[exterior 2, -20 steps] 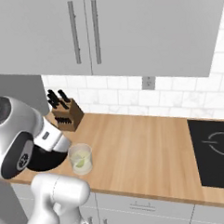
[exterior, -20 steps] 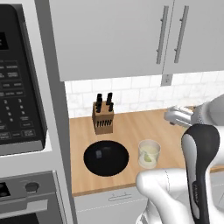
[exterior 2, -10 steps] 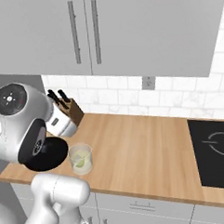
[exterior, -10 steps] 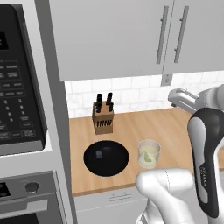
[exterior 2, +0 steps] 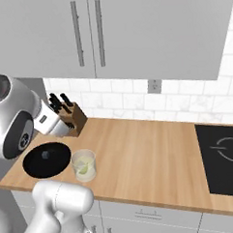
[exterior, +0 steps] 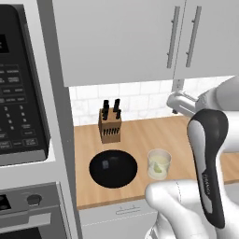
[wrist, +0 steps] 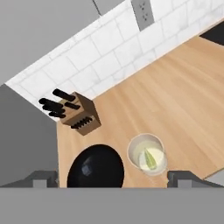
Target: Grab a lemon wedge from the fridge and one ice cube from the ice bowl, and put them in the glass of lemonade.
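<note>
Compared with a second ago, the arm has been raised higher above the wooden surface (exterior: 140, 135). Left to right are seen the oven stack (exterior: 23, 116), the knife block (exterior: 110, 125), the black ice bowl (exterior: 113, 168) with an ice cube (exterior: 106, 164), and the glass of lemonade (exterior: 159, 164) holding a lemon wedge (wrist: 150, 159). The gripper (wrist: 113, 177) is spread wide, empty, above them.
</note>
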Motion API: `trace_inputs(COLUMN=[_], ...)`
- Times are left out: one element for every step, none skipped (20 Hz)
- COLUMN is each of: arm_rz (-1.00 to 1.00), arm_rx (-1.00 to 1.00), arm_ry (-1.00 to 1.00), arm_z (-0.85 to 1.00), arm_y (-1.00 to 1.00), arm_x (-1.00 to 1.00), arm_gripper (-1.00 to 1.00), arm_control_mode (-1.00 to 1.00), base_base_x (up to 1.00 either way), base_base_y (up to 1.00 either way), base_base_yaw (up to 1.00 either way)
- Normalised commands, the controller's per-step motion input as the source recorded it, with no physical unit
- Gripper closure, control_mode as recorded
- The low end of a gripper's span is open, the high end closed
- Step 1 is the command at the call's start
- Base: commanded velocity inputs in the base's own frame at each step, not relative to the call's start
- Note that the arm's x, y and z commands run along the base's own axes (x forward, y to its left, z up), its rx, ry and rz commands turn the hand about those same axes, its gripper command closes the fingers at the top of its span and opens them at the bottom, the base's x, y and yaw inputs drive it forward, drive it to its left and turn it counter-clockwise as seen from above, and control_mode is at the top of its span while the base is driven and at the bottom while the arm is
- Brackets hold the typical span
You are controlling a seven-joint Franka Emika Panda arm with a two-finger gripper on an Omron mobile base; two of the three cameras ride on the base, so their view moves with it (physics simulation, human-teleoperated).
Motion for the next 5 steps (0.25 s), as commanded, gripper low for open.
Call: trace_inputs(arm_rz=[0.0, 0.0, 0.01, 0.03, 0.07], arm_rx=[-0.09, -0.08, -0.07, -0.06, -0.06], arm_ry=[0.1, 0.16, 0.16, 0.16, 0.17], arm_z=[-0.32, -0.31, -0.26, -0.23, -0.21], arm_y=[0.0, 0.0, 0.0, -0.08, -0.16], arm_x=[0.03, 0.1, 0.08, 0.04, 0.01], arm_gripper=[-1.0, -1.0, -1.0, -1.0, -1.0], arm_control_mode=[-1.0, -1.0, -1.0, -1.0, -1.0], base_base_x=[0.0, 0.0, 0.0, 0.0, 0.0], base_base_y=[0.0, 0.0, 0.0, 0.0, 0.0], base_base_yaw=[0.0, 0.0, 0.0, 0.0, 0.0])
